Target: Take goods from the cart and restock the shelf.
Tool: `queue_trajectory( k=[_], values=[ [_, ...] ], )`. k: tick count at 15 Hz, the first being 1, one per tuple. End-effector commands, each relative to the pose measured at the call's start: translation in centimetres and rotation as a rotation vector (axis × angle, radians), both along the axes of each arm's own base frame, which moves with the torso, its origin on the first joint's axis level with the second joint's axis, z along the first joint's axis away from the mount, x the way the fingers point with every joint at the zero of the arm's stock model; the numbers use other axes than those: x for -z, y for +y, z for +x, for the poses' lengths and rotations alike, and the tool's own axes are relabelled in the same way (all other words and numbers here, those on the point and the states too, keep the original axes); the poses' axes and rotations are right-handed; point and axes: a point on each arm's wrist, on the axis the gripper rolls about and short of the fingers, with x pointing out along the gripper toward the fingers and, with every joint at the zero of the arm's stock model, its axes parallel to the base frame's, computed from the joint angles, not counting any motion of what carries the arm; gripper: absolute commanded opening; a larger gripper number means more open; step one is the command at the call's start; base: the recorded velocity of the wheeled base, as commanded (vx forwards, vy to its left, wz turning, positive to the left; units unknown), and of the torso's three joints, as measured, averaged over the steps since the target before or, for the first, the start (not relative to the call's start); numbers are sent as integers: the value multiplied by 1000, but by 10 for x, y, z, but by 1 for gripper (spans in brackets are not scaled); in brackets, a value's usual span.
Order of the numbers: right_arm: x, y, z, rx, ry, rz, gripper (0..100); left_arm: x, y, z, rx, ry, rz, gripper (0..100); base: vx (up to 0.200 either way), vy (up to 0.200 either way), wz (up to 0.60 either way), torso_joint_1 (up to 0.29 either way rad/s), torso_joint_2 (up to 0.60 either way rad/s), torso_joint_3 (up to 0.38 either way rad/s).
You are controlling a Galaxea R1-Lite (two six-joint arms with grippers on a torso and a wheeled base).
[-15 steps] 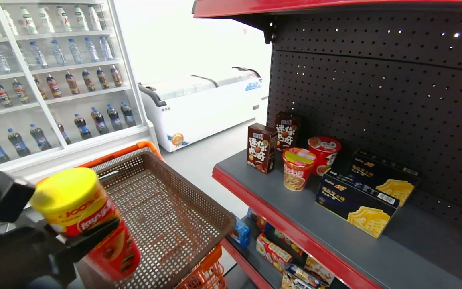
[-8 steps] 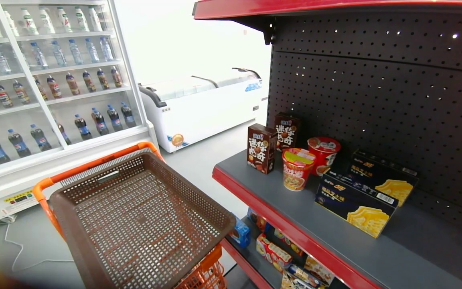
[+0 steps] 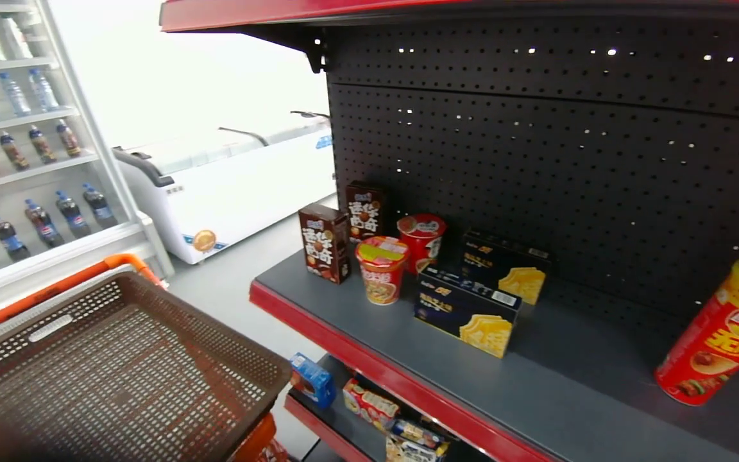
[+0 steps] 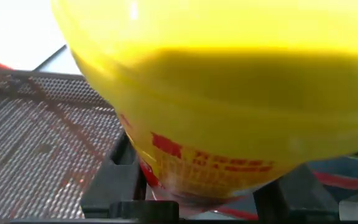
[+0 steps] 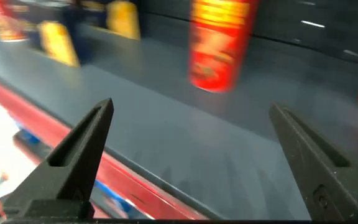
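A chips can with a yellow lid [image 4: 216,93] sits in my left gripper [image 4: 197,199], shut on it over the brown cart basket [image 4: 36,137]. In the head view the basket [image 3: 215,333] holds nothing and stands at the lower left, in front of the shelf [image 3: 536,378]. A second red and yellow chips can [image 3: 719,333] stands near the pegboard at the shelf's right end. My right gripper [image 5: 191,106] is open just off the shelf's red front edge, facing that can [image 5: 219,43], with nothing between its fingers.
On the shelf's left part stand two chocolate boxes [image 3: 324,242], two noodle cups [image 3: 380,269] and two dark cracker boxes [image 3: 466,311]. Bare shelf lies between the cracker boxes and the can. Snacks [image 3: 369,404] fill the lower shelf. A drinks cooler [image 3: 23,160] and a chest freezer [image 3: 215,186] stand behind.
The head camera has swung to the right, bringing the shelf's right end and its chips can into the picture. The left gripper with its can dropped out of the head view's lower left.
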Motion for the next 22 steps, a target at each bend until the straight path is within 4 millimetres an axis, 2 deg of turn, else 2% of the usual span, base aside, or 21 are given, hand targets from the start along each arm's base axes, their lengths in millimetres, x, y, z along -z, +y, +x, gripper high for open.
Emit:
queue_trajectory(
  k=[1,14,22],
  values=[
    [0,0,0,0,0,0,100,2,0,-1,1,-7,-1,0,0,0,-600,2,-2,7],
    [0,0,0,0,0,1,100,4,0,0,4,0,-1,0,0,0,-600,3,3,1],
    [0,0,0,0,0,0,100,5,0,0,2,3,-2,0,0,0,0,0,0,0]
  ],
)
